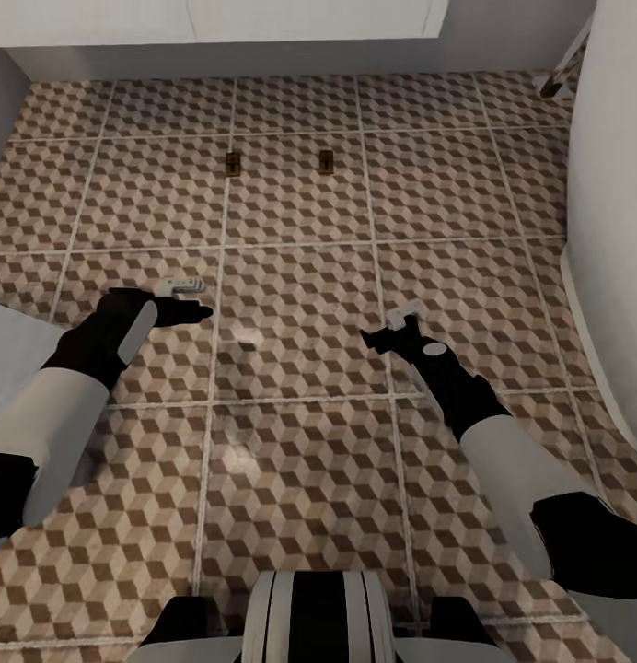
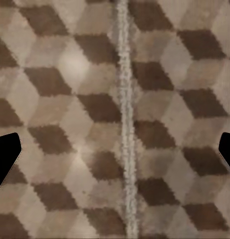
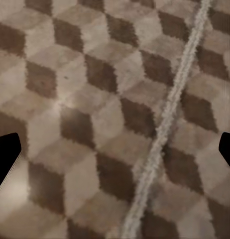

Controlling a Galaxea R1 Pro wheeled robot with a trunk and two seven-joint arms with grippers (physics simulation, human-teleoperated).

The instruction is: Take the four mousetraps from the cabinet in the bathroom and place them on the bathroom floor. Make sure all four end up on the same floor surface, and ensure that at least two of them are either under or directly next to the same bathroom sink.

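Two mousetraps lie on the cube-patterned bathroom floor, one left of the other, a short way in front of the white wall-hung vanity. The sink basin on top of it and the cabinet are out of view. My left gripper hovers over the floor nearer to me, open and empty. In the left wrist view the left gripper has bare tile between its spread fingertips. My right gripper is also open and empty, and in the right wrist view the right gripper looks down on tile and a grout line.
A tall white curved fixture fills the right side, close to my right arm. A pale wall corner stands at the far left. My base is at the near edge. Open tiles stretch between the grippers and the traps.
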